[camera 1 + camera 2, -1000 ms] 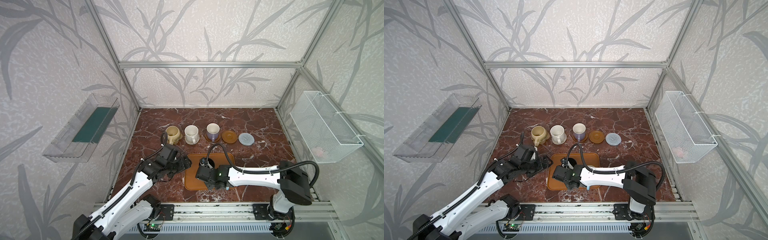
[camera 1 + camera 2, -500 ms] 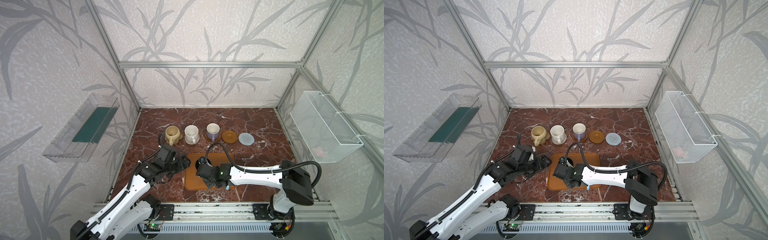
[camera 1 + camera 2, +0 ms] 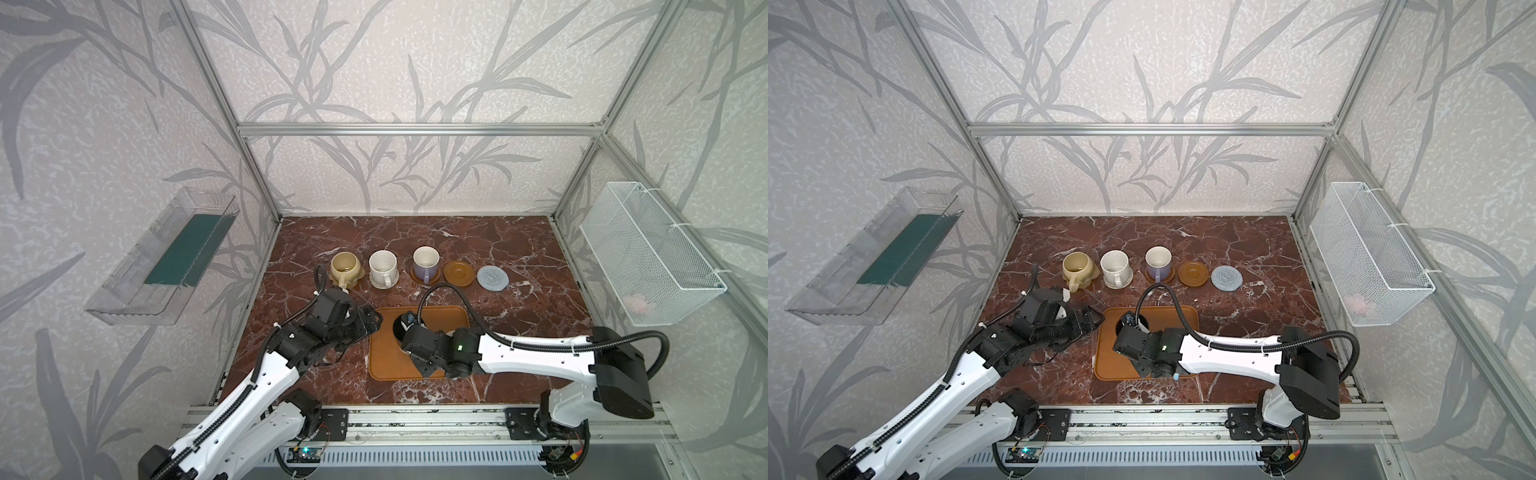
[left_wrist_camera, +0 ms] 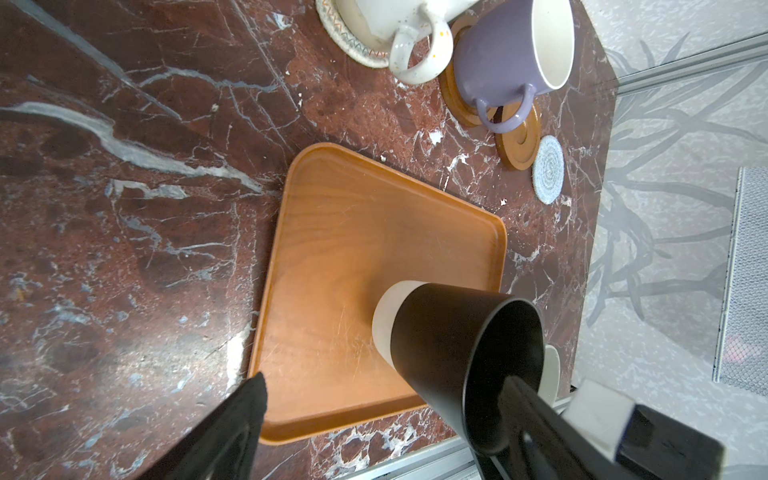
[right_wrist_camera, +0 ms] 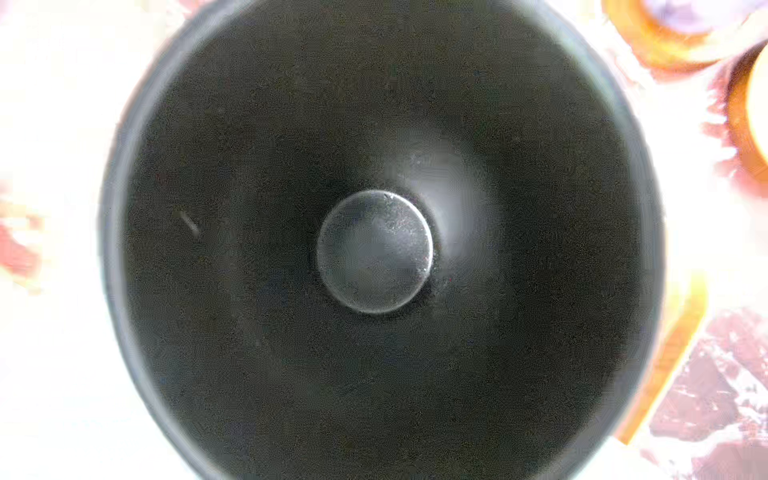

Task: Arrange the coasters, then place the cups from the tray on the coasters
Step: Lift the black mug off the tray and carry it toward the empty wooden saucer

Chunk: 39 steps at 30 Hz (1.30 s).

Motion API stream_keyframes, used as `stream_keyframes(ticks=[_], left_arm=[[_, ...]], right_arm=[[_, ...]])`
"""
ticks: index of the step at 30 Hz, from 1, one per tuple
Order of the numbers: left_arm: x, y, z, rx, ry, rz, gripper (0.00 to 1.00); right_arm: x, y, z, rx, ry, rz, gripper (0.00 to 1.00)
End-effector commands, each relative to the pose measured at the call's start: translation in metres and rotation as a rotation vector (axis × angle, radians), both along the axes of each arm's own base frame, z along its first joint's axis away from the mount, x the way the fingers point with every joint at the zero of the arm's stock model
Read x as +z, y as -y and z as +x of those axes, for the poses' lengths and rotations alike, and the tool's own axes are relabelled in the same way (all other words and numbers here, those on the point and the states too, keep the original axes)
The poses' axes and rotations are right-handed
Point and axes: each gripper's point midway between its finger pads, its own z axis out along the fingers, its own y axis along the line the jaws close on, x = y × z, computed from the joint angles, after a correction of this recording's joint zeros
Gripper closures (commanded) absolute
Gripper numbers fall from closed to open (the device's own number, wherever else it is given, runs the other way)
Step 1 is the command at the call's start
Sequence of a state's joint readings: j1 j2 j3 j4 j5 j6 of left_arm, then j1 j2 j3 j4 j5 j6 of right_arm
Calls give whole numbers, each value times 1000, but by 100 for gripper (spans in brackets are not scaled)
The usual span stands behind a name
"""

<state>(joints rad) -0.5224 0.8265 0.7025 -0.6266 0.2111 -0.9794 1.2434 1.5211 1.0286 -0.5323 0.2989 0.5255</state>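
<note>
Left wrist view: right gripper (image 4: 518,392) pinched shut on black mug (image 4: 449,345) at its rim, upright over tray (image 4: 332,216); free brown coaster (image 3: 458,272) sits back-right, right arm nearer; left gripper (image 3: 370,326) wide open, empty

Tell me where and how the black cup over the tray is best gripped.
Probably grip the black cup by its rim wall, coming from above: it is held upright over the tray, mouth open upward, so one finger fits inside, one outside.

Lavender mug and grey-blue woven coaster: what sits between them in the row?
One brown wooden coaster, bare on top; both top views show it.
</note>
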Motion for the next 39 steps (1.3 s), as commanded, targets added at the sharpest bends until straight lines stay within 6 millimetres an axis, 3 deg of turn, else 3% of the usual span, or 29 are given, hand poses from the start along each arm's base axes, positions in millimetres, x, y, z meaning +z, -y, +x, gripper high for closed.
stream_keyframes(ticks=[1,6,16,19,24,30,39], left_arm=[[20,6,10,4,69,-50,9],[49,14,19,-7,190,-127,1],[124,40,37,-94,409,-279,1],[140,45,43,-104,447,-301,1],[141,45,56,-104,417,-208,1],[139,66,68,-159,378,-203,1],[117,94,90,-231,246,-114,1]], right_arm=[[36,-9,9,-5,73,108,100],[59,-9,11,6,113,144,100],[104,2,26,3,188,212,100],[116,15,40,-27,177,231,100],[133,48,63,-94,195,246,100],[147,95,87,-206,217,233,100],[134,146,123,-390,132,183,100]])
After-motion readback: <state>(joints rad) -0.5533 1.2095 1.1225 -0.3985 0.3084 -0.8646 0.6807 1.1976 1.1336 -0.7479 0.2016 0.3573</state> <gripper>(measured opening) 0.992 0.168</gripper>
